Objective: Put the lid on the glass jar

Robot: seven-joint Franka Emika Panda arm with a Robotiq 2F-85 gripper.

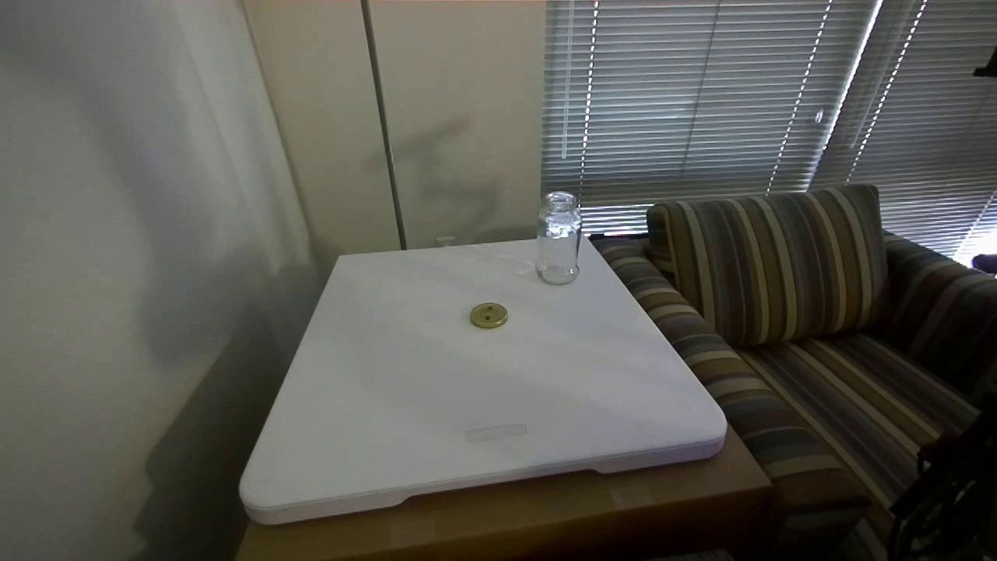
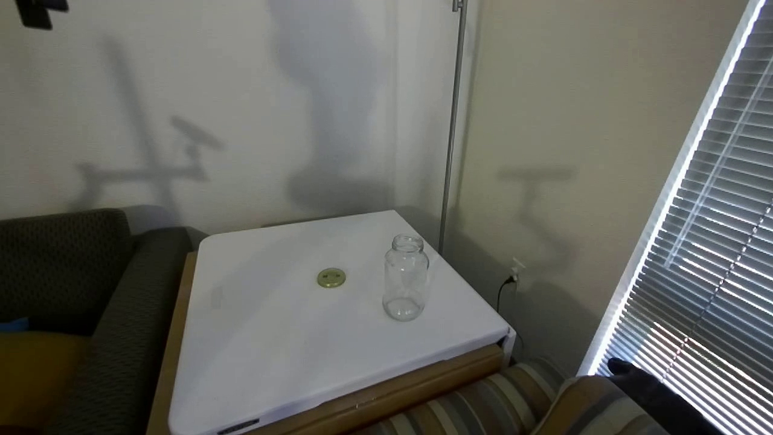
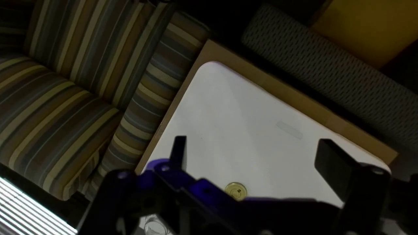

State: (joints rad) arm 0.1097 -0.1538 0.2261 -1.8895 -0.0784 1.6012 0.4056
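The lid, a flat round gold disc, lies on the white tabletop, apart from the jar; it shows in both exterior views [image 1: 489,315] [image 2: 331,278]. In the wrist view the lid [image 3: 235,191] is partly covered by the gripper's body. The glass jar stands upright and open-topped near a table edge in both exterior views [image 1: 558,241] [image 2: 406,278]. In the wrist view only a part of the jar [image 3: 155,226] shows at the bottom edge. My gripper [image 3: 253,148] is open with nothing between its fingers, high above the table.
The white tabletop [image 1: 405,374] rests on a brown cardboard box [image 1: 498,522]. A striped armchair [image 1: 779,273] stands against one side. A dark grey sofa [image 2: 139,290] is at another side. A thin metal pole [image 2: 454,121] stands in the wall corner behind the table.
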